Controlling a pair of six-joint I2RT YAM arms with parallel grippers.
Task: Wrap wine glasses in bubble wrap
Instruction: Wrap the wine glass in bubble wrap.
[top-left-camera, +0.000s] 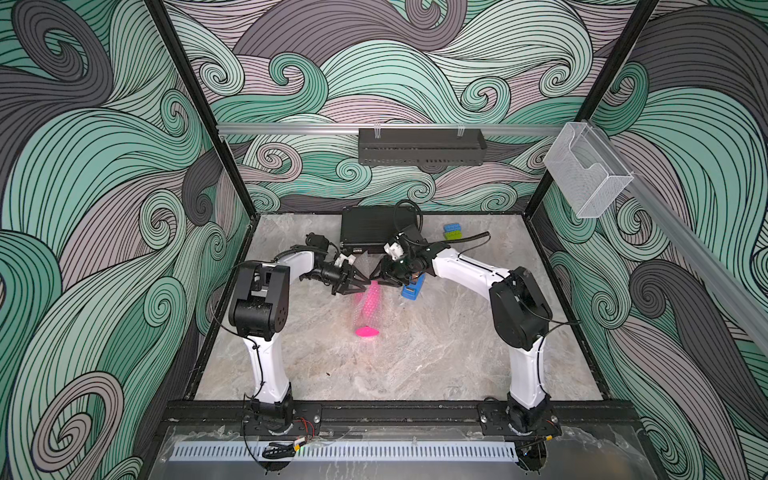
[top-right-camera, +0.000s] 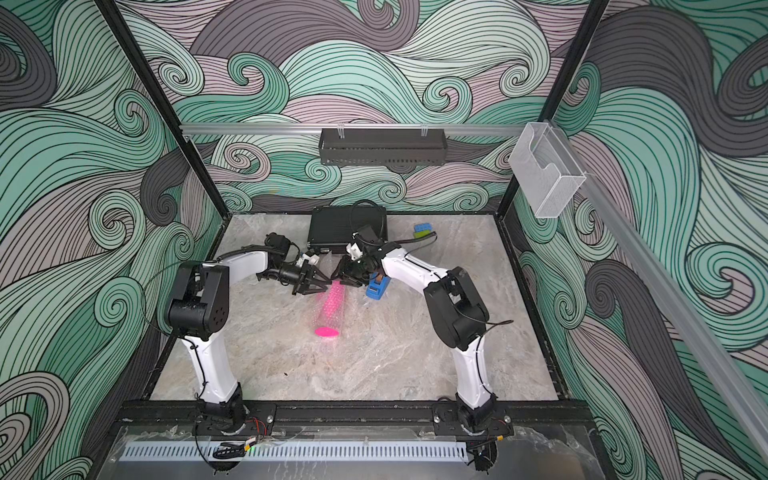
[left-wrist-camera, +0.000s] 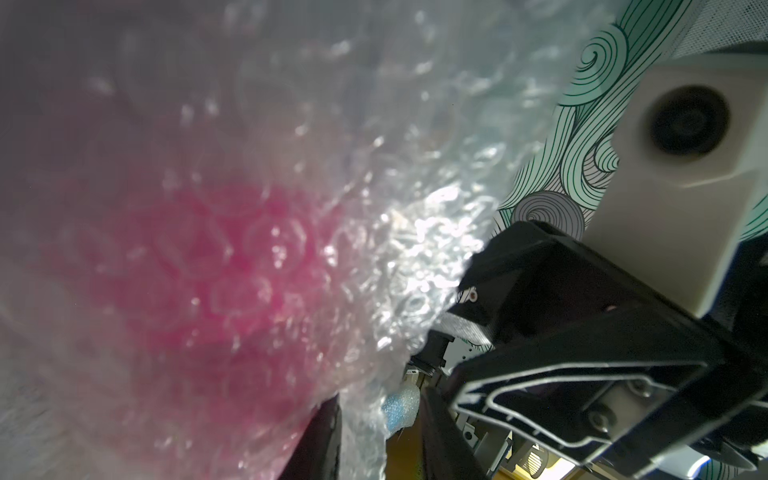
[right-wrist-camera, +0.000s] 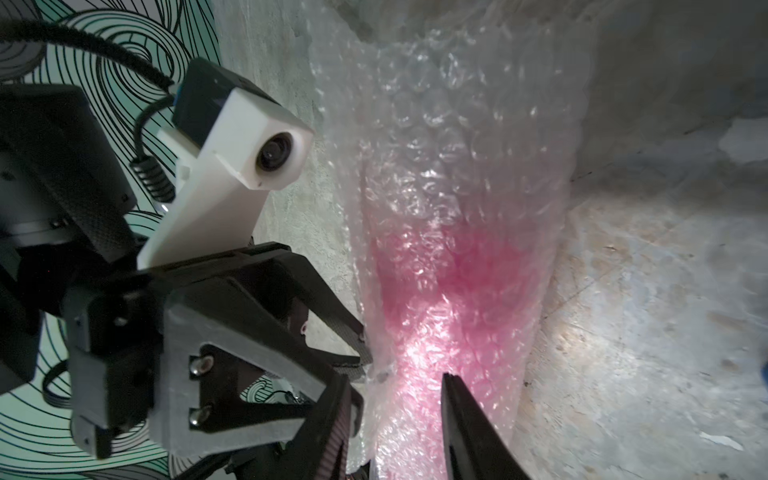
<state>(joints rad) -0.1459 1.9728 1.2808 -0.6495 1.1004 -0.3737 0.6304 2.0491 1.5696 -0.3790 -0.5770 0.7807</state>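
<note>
In a top view, the goblet (top-left-camera: 367, 331) lies centre-frame, rolled in the bubble wrap (top-left-camera: 357, 311). The left gripper (top-left-camera: 365, 284) and right gripper (top-left-camera: 380, 280) meet at its upper end.

Left wrist: narrow jaws with film between them, grip unclear.

Right wrist: jaws straddle the roll, grip unclear.

The step is probably sealing the end; next, tuck loose film inward.

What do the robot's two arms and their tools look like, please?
The left arm and right arm have white link shells, black joint housings and black cables tied alongside. The left tool and right tool are black, with triangular open-frame fingers and white camera housings.
</note>
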